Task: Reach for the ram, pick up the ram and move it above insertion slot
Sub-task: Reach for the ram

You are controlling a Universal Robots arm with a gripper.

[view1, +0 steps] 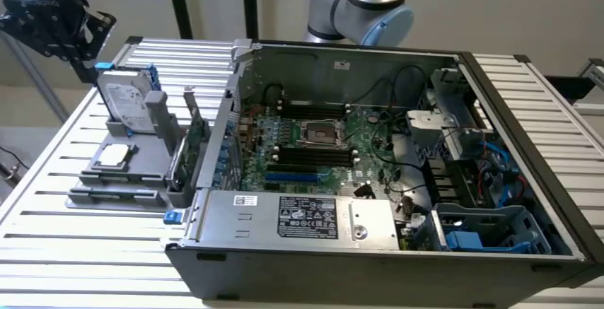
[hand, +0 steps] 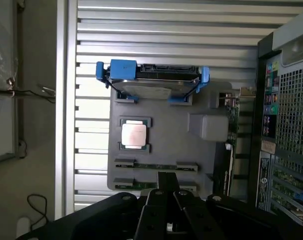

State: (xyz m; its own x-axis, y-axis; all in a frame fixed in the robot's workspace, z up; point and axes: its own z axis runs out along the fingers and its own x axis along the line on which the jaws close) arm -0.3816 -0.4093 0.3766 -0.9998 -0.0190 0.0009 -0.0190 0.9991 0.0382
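The arm's grey and pale-blue joint (view1: 363, 1) sat at the top middle of the exterior view, its silver tube rising out of the picture. The black pincer (view1: 64, 26) hung high at the exterior view's far left. In the wrist view its dark body (hand: 167, 200) faced downward.

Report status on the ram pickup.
Gripper hovering above grey holder, nothing touched. Ram seated in holder, beside processor chip. Nothing seen blocking it.

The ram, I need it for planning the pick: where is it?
The ram lies in the grey holder at the exterior view's left, beside the processor, outside the computer case.
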